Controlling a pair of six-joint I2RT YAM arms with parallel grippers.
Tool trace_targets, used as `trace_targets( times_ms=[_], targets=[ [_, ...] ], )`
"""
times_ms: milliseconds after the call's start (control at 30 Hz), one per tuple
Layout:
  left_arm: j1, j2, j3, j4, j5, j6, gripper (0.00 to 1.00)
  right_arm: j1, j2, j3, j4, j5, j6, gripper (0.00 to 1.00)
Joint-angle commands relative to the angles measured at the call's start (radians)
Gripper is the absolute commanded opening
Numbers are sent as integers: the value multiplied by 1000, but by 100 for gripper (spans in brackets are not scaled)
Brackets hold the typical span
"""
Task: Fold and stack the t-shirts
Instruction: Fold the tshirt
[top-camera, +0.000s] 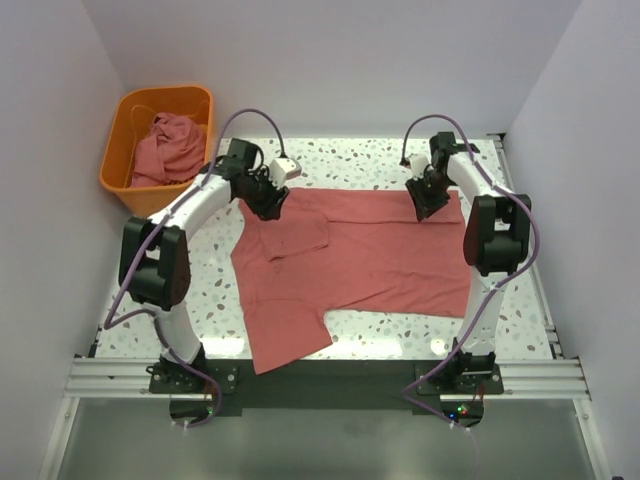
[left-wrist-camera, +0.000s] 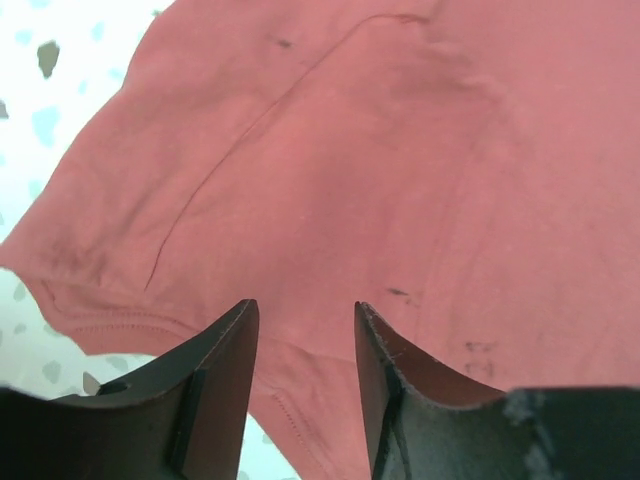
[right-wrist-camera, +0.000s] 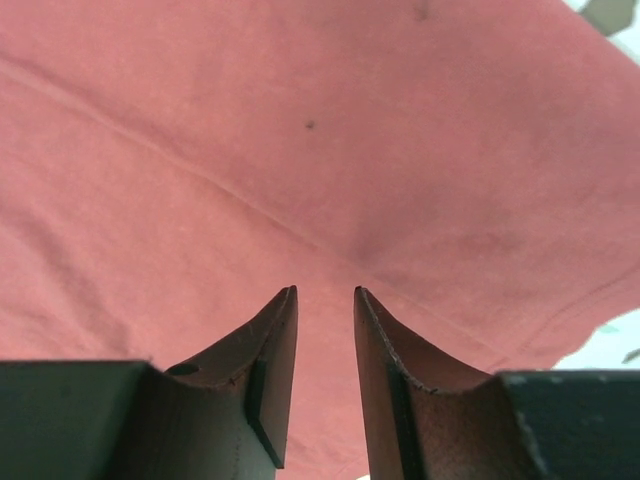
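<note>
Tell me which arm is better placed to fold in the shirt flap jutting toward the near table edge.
Left. The flap of the t-shirt lies to the left, nearer the left gripper, whose jaws are open and empty. The right gripper sits over its far right corner.

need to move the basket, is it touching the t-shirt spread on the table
Apart. Top view: the orange basket sits left of the spread t-shirt, speckled table showing between them.
</note>
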Motion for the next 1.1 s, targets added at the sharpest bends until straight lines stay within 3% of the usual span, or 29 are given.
trace_targets(
  times_ms=[0, 367, 733, 867, 1067],
  targets=[
    [-6, 55, 11, 69, -146, -141, 47, -13, -11, 30, 26, 94, -12, 32],
    [25, 176, -17, 101, -300, -242, 44, -42, 63, -35, 115, 257, -53, 29],
    [134, 411, 230, 38, -334, -276, 39, -39, 270, 241, 127, 267, -39, 30],
    [133, 397, 334, 17, -248, -236, 48, -39, 241, 321, 83, 205, -32, 39],
    [134, 163, 286, 6, -21, -144, 67, -40, 36, 303, -26, 35, -41, 70]
  ],
)
